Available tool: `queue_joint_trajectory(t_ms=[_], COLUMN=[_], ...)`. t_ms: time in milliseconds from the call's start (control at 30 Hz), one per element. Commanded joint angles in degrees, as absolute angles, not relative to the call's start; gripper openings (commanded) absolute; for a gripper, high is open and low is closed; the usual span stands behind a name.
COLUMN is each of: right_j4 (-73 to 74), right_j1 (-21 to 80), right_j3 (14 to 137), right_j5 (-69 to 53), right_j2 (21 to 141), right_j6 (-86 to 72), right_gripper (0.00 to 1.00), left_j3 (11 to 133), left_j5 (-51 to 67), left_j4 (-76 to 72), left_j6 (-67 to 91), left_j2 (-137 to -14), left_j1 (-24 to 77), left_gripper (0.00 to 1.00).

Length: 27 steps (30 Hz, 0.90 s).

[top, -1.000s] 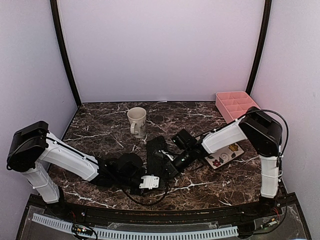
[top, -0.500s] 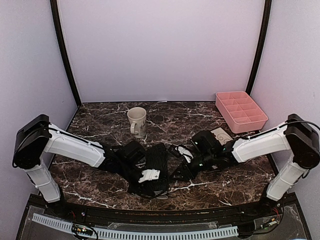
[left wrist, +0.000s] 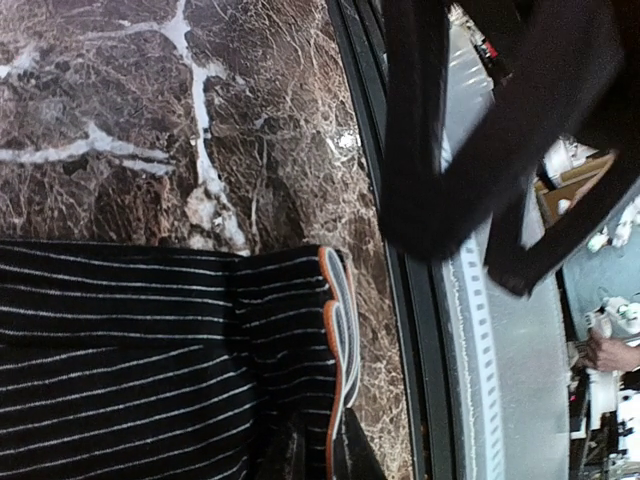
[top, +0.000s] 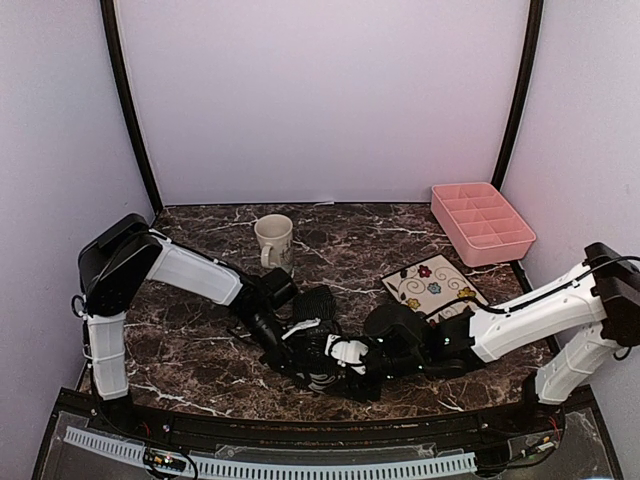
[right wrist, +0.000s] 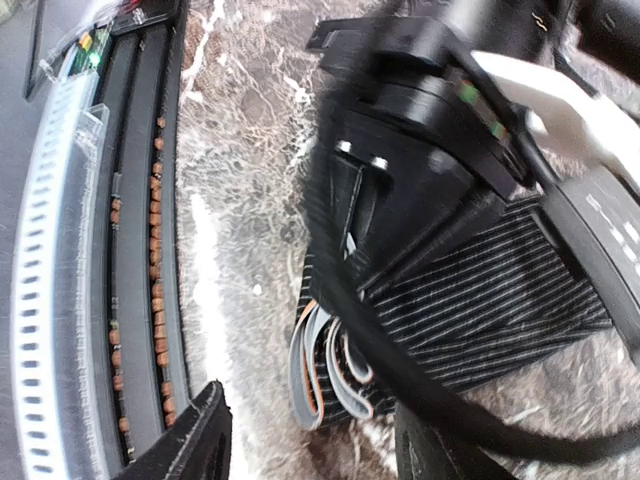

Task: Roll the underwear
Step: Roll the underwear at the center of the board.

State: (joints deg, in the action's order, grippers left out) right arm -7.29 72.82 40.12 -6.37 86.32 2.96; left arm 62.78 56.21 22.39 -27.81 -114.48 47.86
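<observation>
Honestly, my worry is the underwear (left wrist: pixel 130 350) itself: black, ribbed and partly folded, its grey-and-orange band end lies just beside the table's (top: pixel 190 350) near edge, so a careless drag could slide it off. The folds look loose. If the left gripper (left wrist: pixel 322 458), which seems pinched on that band end, lets go early, they could spring flat. My right gripper (right wrist: pixel 310 415) is spread and empty, the band end just ahead of its fingers. With the left one sitting on the cloth right behind, closing in risks a knock or a snag on the cable (right wrist: pixel 335 290)
</observation>
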Motion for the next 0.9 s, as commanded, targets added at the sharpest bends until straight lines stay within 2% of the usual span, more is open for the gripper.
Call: queue_joint_trajectory(t_ms=[0, 333, 433, 500, 600, 767, 867], right_j4=[-9.0, -8.5, -6.9, -6.4, -5.4, -4.1, -2.8], right_j1=[75.5, 76.7, 77.0, 77.0, 77.1, 77.2, 77.1], right_j3=[43.7, 47.4, 48.6, 49.0, 49.3, 49.2, 49.6], right_j5=[0.5, 4.0, 4.6, 4.7, 4.9, 4.1, 1.8], right_j2=[90.5, 98.3, 100.5, 101.3, 102.2, 102.1, 101.7], right_j6=[8.2, 12.7, 13.7, 14.3, 14.6, 14.5, 12.8], right_gripper=[0.55, 0.55, 0.52, 0.42, 0.21, 0.02, 0.00], left_j3=[63.5, 64.2, 64.2, 64.5, 64.6, 64.9, 64.7], left_j5=[56.4, 56.9, 56.7, 56.7, 56.8, 57.3, 57.3], left_j4=[28.6, 28.4, 28.5, 28.5, 28.5, 28.5, 27.7], left_j6=[-28.7, -28.4, -28.4, -28.3, -28.3, -28.3, -27.4], left_j2=[-117.6, -119.3, -119.5, -119.5, -119.5, -118.9, -117.2], left_j1=[46.6, 46.1, 46.1, 46.0, 45.8, 45.2, 44.6], left_gripper=[0.00, 0.00, 0.00, 0.00, 0.00, 0.02, 0.13])
